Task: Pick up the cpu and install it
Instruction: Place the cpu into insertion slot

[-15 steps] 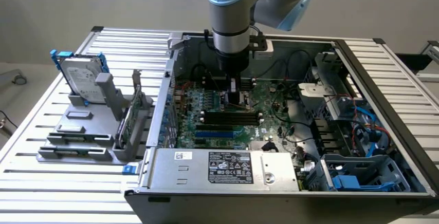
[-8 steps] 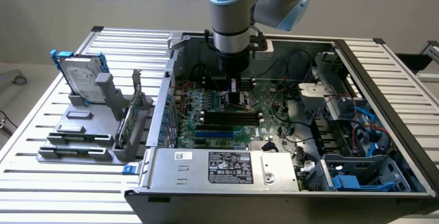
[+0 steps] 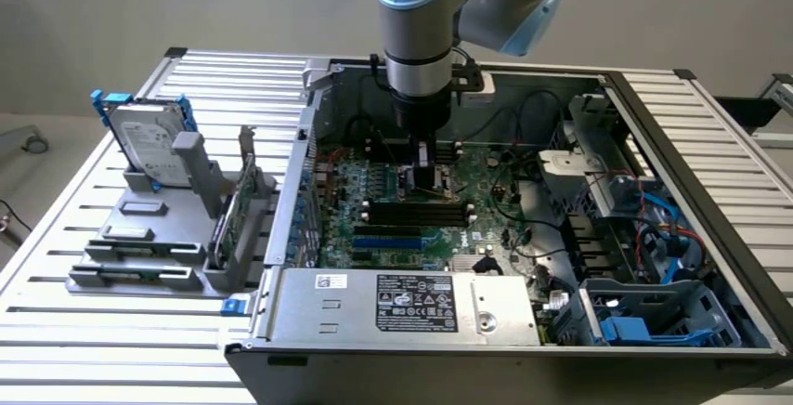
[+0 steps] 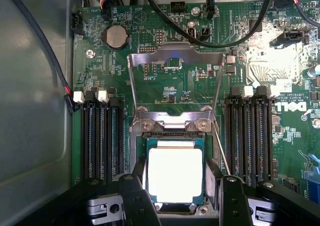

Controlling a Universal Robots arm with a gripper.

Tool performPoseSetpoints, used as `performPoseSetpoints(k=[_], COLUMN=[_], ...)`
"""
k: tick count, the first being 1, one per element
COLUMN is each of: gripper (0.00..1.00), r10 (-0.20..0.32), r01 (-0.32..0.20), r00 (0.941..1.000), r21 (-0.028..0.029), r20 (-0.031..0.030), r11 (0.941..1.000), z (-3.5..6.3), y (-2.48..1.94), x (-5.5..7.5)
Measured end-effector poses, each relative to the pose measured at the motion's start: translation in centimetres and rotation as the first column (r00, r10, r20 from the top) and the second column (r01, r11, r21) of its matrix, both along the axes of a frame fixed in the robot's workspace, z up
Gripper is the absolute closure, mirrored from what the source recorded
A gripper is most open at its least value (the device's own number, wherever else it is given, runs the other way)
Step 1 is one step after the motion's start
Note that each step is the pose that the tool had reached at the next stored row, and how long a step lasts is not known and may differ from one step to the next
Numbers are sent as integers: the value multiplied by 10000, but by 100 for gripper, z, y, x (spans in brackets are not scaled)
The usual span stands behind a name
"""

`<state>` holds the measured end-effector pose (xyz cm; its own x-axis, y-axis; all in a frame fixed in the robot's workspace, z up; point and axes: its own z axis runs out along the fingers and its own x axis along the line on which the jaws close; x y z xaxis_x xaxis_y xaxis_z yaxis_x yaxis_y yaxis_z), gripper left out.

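Observation:
The cpu point(image 4: 174, 175), a flat square chip with a bright silver top and thin green edge, sits level between my two dark fingers point(image 4: 138, 178). My gripper point(image 4: 176, 175) is shut on it by its two opposite sides. It lies right over the socket point(image 4: 170, 134), whose metal load plate point(image 4: 175, 60) is flipped up and open, with the thin lever point(image 4: 220, 148) beside it. Whether the chip rests in the socket or hovers just above it I cannot tell. In the exterior view my gripper point(image 3: 428, 175) reaches straight down into the open computer case point(image 3: 694, 136), low over the green motherboard point(image 3: 489, 187).
Black memory slots point(image 4: 102, 136) flank the socket on both sides. Black cables point(image 4: 220, 33) arc over the board beyond the load plate. A silver hard drive with blue brackets point(image 3: 147, 140) stands on a grey fixture at the exterior view's left. The power supply point(image 3: 396, 305) lines the case's near wall.

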<state>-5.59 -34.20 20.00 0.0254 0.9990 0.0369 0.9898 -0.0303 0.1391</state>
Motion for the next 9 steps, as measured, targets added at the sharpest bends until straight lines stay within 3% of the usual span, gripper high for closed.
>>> performPoseSetpoints(k=[9], gripper=[45], r10=[43], r01=[-43], r00=[10000], r21=[-24], r20=[-3], r11=[10000], z=[-36], y=[0], x=[0])
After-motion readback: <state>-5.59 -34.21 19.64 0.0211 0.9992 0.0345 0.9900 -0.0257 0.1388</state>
